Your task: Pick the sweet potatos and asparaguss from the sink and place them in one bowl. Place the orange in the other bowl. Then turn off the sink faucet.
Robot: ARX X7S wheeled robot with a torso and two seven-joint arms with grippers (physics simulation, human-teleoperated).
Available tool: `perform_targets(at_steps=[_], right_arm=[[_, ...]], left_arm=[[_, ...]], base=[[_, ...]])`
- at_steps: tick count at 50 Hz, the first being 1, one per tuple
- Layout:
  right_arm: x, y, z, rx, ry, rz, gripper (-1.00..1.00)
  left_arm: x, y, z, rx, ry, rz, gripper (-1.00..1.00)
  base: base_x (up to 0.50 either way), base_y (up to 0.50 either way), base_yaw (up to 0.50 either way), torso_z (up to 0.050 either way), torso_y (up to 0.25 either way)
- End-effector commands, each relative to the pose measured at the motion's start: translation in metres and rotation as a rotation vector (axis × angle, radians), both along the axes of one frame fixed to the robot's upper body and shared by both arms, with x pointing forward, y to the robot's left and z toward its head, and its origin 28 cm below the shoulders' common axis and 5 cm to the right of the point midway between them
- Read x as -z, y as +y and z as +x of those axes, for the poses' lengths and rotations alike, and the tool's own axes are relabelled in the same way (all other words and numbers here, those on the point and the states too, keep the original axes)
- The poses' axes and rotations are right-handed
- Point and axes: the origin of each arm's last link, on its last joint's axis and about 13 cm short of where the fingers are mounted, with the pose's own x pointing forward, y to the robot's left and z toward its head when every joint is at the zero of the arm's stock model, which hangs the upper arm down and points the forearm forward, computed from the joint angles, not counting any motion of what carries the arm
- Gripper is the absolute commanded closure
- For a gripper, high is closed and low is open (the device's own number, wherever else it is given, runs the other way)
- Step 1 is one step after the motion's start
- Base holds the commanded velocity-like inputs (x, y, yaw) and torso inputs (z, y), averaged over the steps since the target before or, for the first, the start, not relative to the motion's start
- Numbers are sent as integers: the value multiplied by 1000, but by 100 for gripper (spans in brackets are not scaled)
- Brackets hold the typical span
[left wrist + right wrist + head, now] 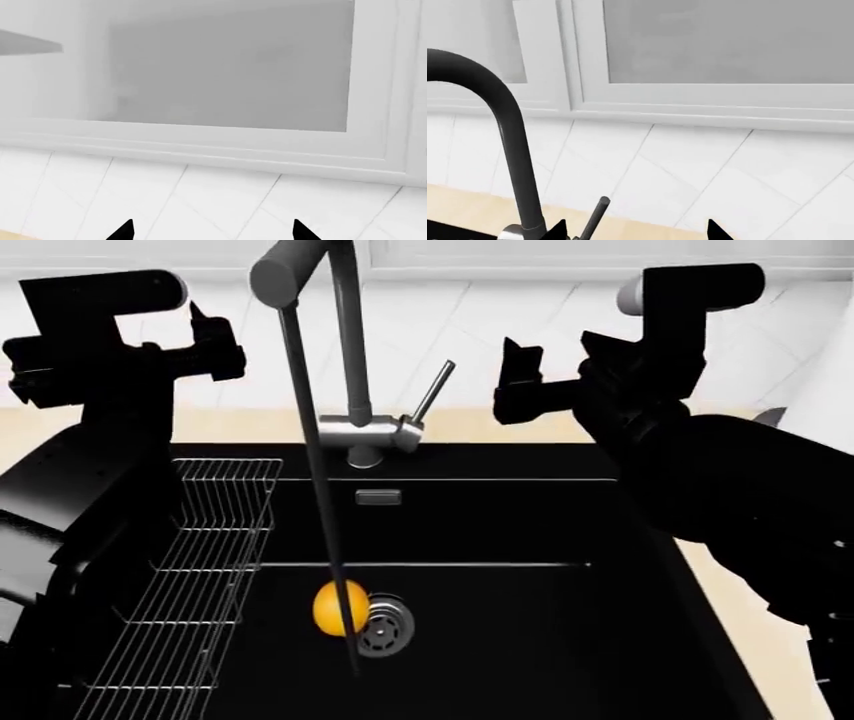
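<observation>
A round yellow-orange orange (339,607) lies in the black sink (534,640), touching the steel drain. The dark gooseneck faucet (350,360) stands behind it, lever tilted.

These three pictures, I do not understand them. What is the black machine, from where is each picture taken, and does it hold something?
The machine is a simulated robot with two black arms. The middle picture comes from a camera on its head, looking down over a black sink. Its left gripper and right gripper hover above the counter with jaws open, holding nothing. The other two pictures come from cameras near each gripper; they show mostly white wall tiles and a window frame, with the black jaw tips at the edge, and the dark faucet in the right gripper's picture. In the sink an orange lies beside the steel drain, and a wire rack sits along one side. The dark faucet rises between the arms, with its slim lever tilted.
</observation>
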Motion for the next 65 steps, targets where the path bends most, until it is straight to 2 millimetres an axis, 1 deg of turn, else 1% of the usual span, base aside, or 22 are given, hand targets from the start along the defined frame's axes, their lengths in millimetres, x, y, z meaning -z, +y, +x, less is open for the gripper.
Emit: perform_targets(at_steps=[1, 7, 15, 24, 29, 36, 39, 43, 50, 51, 52, 54, 58, 65], right_arm=[[3, -1, 1, -4, 13, 9, -100], [3, -3, -1, 7, 4, 28, -100], [3, -3, -2, 3, 6, 48, -100], [-3, -7, -11, 3, -34, 65, -100], [-11, -8, -21, -2, -54, 70, -100], [-10, -11, -28, -5, -46, 59, -100], [-9, -12, -31, -13, -33, 42, -100], [-8, -12, -36, -32, -3, -9, -100], [-11, -15, -50, -30, 25, -62, -100], [-14, -16, -57, -33, 22, -77, -100], [-17, -16, -62, -34, 20, -85, -100], [-20, -17, -68, -34, 17, -93, -100], [-24, -19, -74, -30, 10, -96, -100], [-29, -17, -79, -24, 3, -99, -100]], left_arm=[[4, 1, 2, -7, 13, -3, -100], [5, -2, -3, 65, 45, 10, -100], [3, -5, -9, 113, 38, 44, -100], [-1, -5, -17, 138, 27, 60, -100], [-1, -2, -20, 159, 52, 64, -100], [6, 10, -26, 148, 96, 109, -100], [10, 12, -35, 174, 128, 158, -100], [10, 16, -48, 223, 180, 200, -100], [10, 20, -73, 327, 287, 253, -100], [10, 17, -89, 398, 322, 292, -100], [11, 14, -99, 443, 347, 318, -100], [13, 12, -110, 488, 375, 344, -100], [16, 11, -118, 516, 396, 362, -100], [9, 6, -124, 554, 376, 387, -100]], base=[[500, 141, 0, 0, 0], [500, 26, 0, 0, 2], [0, 0, 0, 0, 0], [0, 0, 0, 0, 0], [0, 0, 0, 0, 0], [0, 0, 0, 0, 0], [0, 0, 0, 0, 0], [0, 0, 0, 0, 0], [0, 0, 0, 0, 0], [0, 0, 0, 0, -250], [0, 0, 0, 0, -250], [0, 0, 0, 0, -250], [0, 0, 0, 0, -250], [0, 0, 0, 0, -249]])
